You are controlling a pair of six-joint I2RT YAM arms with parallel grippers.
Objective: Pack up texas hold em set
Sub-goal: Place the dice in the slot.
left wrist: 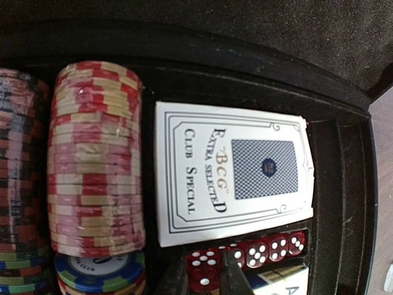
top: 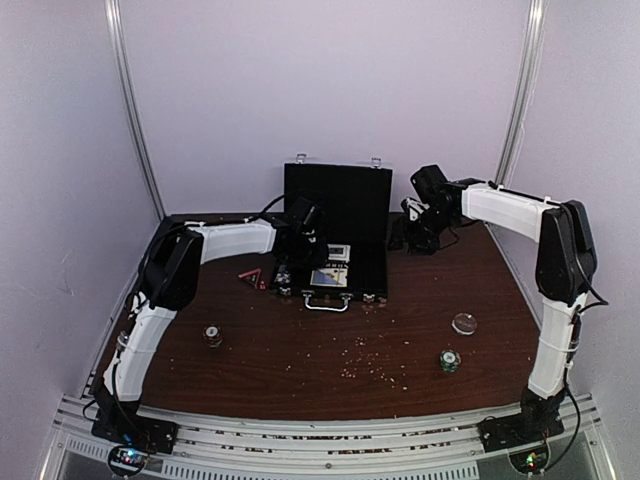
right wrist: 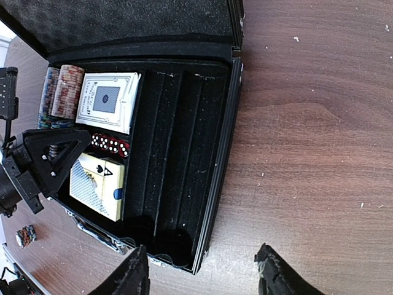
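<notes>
The black case (top: 362,205) stands open at the back middle of the table, lid upright. Inside it lie a red-and-cream chip stack (left wrist: 95,160), a white card deck (left wrist: 230,178), a second deck (right wrist: 98,184) and a row of red dice (left wrist: 267,249). My left gripper (left wrist: 206,279) reaches into the tray, shut on one red die (left wrist: 206,270) at the left end of that row. Off the case's right side, my right gripper (right wrist: 202,273) hovers open above the table and the case's corner (right wrist: 206,258), holding nothing.
Loose on the brown table are a small chip stack (top: 213,336) at front left, a green-edged stack (top: 449,361) and a clear round disc (top: 464,323) at front right. A red triangle piece (top: 250,277) lies left of the case. Crumbs dot the middle.
</notes>
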